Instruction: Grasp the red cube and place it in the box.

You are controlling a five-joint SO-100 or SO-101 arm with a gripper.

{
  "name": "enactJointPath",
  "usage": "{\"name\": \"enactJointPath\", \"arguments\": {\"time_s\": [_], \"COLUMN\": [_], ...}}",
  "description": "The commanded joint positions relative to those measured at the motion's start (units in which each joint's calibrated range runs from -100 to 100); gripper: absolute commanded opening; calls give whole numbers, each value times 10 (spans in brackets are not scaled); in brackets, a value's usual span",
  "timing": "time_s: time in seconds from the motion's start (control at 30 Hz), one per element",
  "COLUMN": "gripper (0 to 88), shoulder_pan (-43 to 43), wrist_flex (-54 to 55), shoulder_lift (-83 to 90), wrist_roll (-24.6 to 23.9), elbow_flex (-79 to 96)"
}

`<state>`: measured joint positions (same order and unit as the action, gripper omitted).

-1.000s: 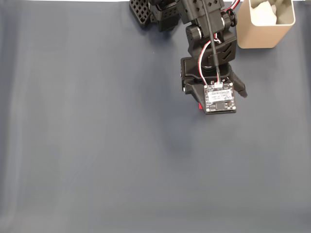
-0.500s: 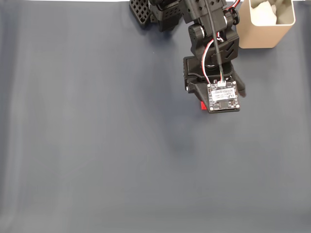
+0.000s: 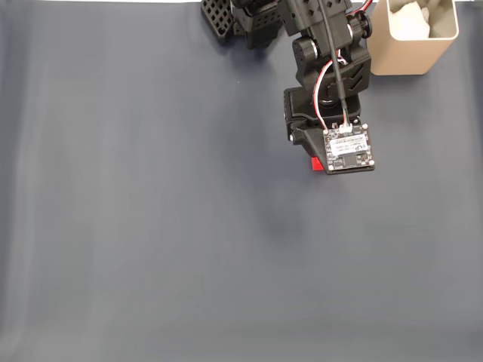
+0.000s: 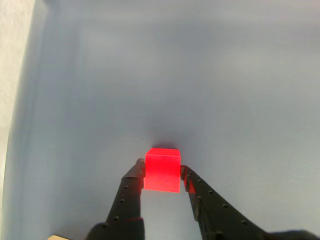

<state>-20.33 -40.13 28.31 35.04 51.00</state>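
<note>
In the wrist view the red cube (image 4: 162, 170) sits between my two black fingers, with the left fingertip (image 4: 136, 172) and the right one (image 4: 189, 181) pressed against its sides. My gripper (image 4: 162, 176) is shut on it, low over the dark mat. In the fixed view only a red corner of the cube (image 3: 315, 164) shows from under the wrist's camera board (image 3: 349, 151). The beige box (image 3: 401, 53) stands open-topped at the top right, up and to the right of the wrist. I cannot tell whether the cube is off the mat.
The arm's black base and links (image 3: 256, 19) stand at the top centre, left of the box. A dark grey mat (image 3: 151, 226) covers the table. In the wrist view a pale strip (image 4: 12, 60) runs along the mat's left edge.
The finger that stuck out on the right of the wrist has drawn in, closing on the cube. The wrist has shifted slightly right and up in the fixed view.
</note>
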Motion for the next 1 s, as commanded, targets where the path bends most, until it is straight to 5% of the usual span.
{"name": "enactJointPath", "arguments": {"time_s": [0.0, 0.37, 0.97], "gripper": [41, 2, 2], "shoulder_pan": [-5, -11, -144], "wrist_flex": [-9, -49, -394], "shoulder_lift": [11, 41, 223], "wrist_roll": [6, 54, 101], "elbow_flex": [-19, -36, -209]}}
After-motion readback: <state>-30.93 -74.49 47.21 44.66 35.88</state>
